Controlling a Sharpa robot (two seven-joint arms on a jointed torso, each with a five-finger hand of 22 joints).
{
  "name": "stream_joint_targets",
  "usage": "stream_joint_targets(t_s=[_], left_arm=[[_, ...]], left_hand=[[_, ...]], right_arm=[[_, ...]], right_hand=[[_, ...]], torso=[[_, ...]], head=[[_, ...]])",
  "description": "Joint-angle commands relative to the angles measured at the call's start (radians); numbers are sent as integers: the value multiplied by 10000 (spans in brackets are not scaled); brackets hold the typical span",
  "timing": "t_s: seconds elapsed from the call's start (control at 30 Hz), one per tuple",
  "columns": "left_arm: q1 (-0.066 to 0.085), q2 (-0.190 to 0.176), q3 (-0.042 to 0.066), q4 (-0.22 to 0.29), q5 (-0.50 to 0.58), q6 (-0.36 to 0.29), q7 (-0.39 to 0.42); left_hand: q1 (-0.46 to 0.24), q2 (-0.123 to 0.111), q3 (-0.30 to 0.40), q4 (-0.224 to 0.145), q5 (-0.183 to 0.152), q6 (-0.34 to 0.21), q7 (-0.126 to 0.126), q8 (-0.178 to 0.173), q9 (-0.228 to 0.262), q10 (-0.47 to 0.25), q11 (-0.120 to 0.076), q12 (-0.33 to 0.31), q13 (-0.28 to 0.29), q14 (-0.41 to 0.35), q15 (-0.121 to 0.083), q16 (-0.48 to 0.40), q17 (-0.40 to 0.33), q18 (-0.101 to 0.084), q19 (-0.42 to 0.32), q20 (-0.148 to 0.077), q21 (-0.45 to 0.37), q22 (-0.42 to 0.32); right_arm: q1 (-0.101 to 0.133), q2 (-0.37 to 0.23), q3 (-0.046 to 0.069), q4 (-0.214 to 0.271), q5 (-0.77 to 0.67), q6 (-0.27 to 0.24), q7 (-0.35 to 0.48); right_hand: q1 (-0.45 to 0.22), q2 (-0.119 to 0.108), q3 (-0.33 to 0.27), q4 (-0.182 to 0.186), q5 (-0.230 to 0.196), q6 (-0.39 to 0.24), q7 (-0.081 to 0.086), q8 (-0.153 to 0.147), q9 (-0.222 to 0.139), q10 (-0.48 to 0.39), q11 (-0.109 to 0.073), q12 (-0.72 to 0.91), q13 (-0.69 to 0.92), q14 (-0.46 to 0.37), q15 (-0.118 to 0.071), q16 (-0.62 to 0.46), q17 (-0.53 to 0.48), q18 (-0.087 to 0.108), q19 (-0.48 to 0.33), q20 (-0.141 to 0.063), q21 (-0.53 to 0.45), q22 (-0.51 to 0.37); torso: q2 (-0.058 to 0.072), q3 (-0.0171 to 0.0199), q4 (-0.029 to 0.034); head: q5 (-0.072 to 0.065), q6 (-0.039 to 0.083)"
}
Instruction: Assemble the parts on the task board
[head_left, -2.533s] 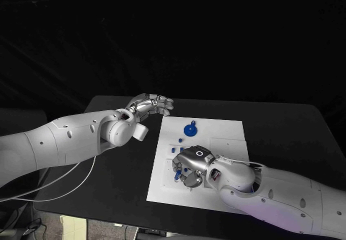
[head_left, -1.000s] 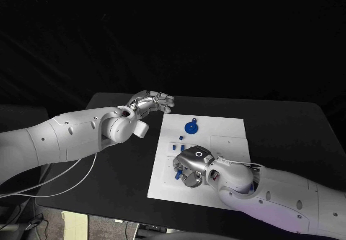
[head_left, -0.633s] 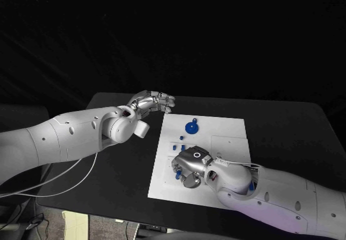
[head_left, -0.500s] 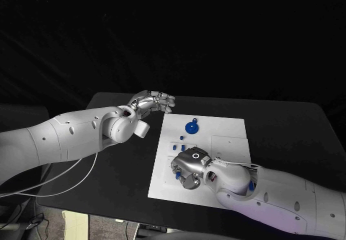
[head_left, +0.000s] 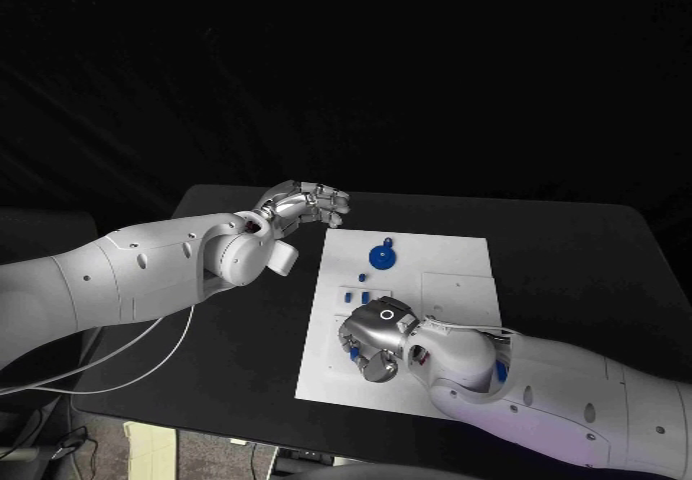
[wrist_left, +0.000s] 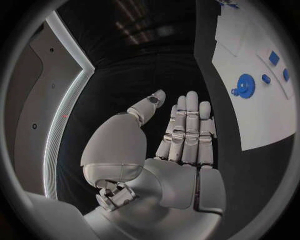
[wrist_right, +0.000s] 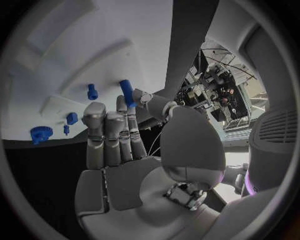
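1. Two hands are at work, and just one has moved. The right hand (head_left: 378, 338) has slid a little toward the near left part of the board (head_left: 450, 262) compared with a moment ago.
2. The parts near the gear lie where they did.
3. The right hand's fingers are curled toward the thumb and close together. In the right wrist view a blue peg (wrist_right: 127, 92) sticks out at the fingertips, with the thumb right beside it. I think the hand pinches the peg.
4. My guess is that the hand is bringing the peg over a hole to push it in. The spot under the hand is hidden, so I cannot tell if the peg is in yet.
5. The left hand (head_left: 306, 208) has stayed put. It hangs over the black table (head_left: 577, 250), just off the far left corner of the board. Its fingers are flat and side by side, and it holds nothing.
6. Now the count. One white board. One blue gear (head_left: 381, 257), near the far edge of the board.
7. Three small blue bits sit between the gear and the right hand. One (head_left: 359, 275) is just by the gear. Two more are side by side, closer to the hand.
8. One peg, in the right hand. That makes five blue parts, and one more shows by the right forearm.
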Motion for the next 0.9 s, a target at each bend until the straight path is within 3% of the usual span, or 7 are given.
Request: stream_joint_targets(t_s=[0.03, 0.2, 0.33, 0.53, 0.9], left_arm=[[12, 12, 7, 24, 55, 146, 45], [12, 3, 7, 25, 55, 143, 37], [12, -3, 7, 15, 55, 144, 31], [12, -11, 6, 18, 55, 151, 25], [12, -36, 6, 16, 56, 149, 25]], left_hand=[[-10, -34, -33, 43, 20, -91, -1, 38, -16, -46, 7, -2, -17, 72, 32, -46, 16, 134, 55, 6, -42, 15], [-12, -35, -35, 45, 18, -92, 0, 38, -17, -46, 7, -2, -17, 73, 33, -51, 22, 133, 56, 7, -44, 16], [-15, -36, -36, 47, 17, -92, 0, 38, -17, -46, 7, -3, -18, 74, 33, -55, 26, 133, 57, 7, -45, 17], [-18, -39, -38, 50, 16, -94, 1, 38, -17, -48, 8, -4, -19, 75, 33, -60, 33, 133, 57, 8, -48, 19], [-30, -41, -41, 60, 14, -105, 5, 35, -20, -48, 9, -4, -20, 78, 34, -74, 49, 131, 59, 9, -53, 23]], right_arm=[[-99, 18, -96, -21, -42, 465, 154], [-98, -3, -97, -43, 170, 373, 242], [-97, -38, -98, -59, 390, 98, 321], [-97, -57, -98, -52, 527, -380, 389], [-96, -122, -98, -51, 574, -1010, 330]], right_hand=[[-61, 113, 1, -65, 41, 44, 14, 20, -15, 216, 33, 1, 1, -30, -29, -29, -7, 1074, -2, -62, 32, 149], [-238, -10, -137, -122, 97, -132, 94, -111, -69, 7, 116, -141, -38, -40, 55, -45, -10, 1074, -28, -17, 27, 154], [-657, -292, -884, -269, 198, -480, 247, -324, -160, -356, 271, -371, -125, -53, 202, -38, -2, 1074, -25, 10, 57, 168], [-876, -448, -1832, -466, 168, -911, 437, -566, -279, -888, 483, -700, -289, -104, 406, -31, 6, 1074, -98, 30, 3, 142], [-710, -570, -2158, -563, 217, -1183, 556, -717, -394, -1250, 642, -915, -474, -207, 559, -56, -18, 1074, -193, 72, -112, 108]], torso=[[0, 4, -8], [-2, 7, -8], [-2, 5, -15], [0, 10, -10], [0, 8, -11]], head=[[-8, 12], [-10, 27], [-14, 40], [-19, 43], [-33, 62]])
